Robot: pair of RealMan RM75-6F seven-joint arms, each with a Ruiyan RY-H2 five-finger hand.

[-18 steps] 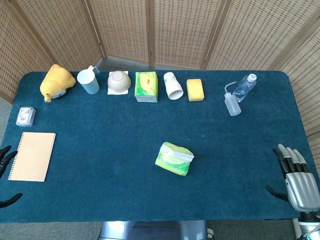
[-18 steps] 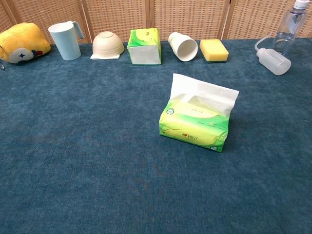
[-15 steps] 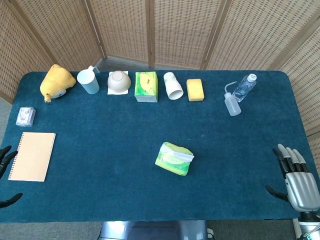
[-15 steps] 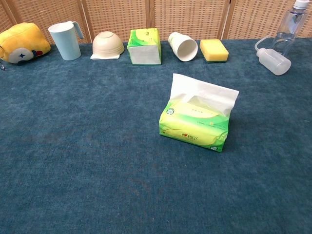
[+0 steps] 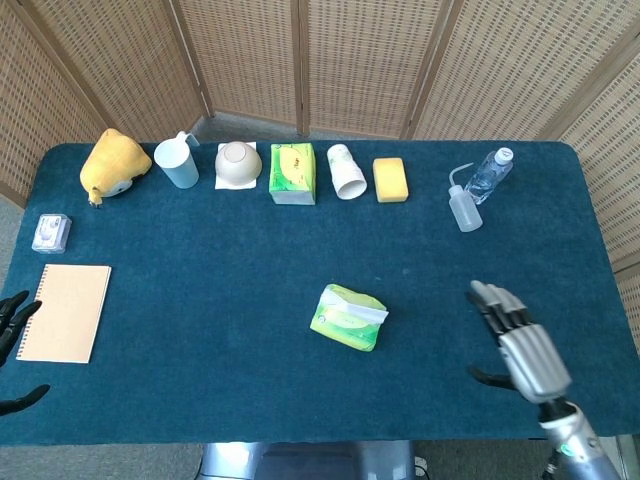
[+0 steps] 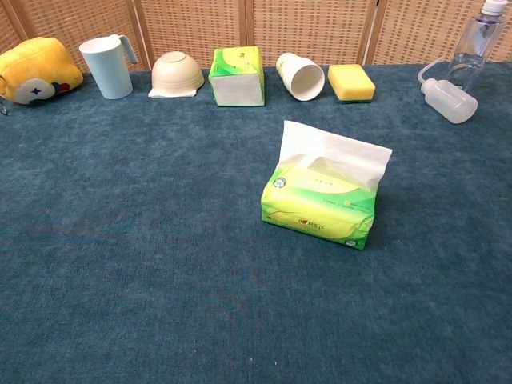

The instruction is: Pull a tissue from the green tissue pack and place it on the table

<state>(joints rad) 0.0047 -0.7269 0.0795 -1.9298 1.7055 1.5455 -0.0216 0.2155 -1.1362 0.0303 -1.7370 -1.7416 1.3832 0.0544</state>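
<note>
head view: right hand (image 5: 524, 347) fingers spread, empty | left hand (image 5: 12, 335) edge-cropped, grip unclear | chest view: hands unseen

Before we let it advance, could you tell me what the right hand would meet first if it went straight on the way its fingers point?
Probably nothing soon: the right hand points up-left, passing right of the green tissue pack and left of the squeeze bottle; height unclear.

Silver right hand (image 5: 522, 345), black thumb

Left hand (image 5: 12, 340) cut off by frame edge
</note>
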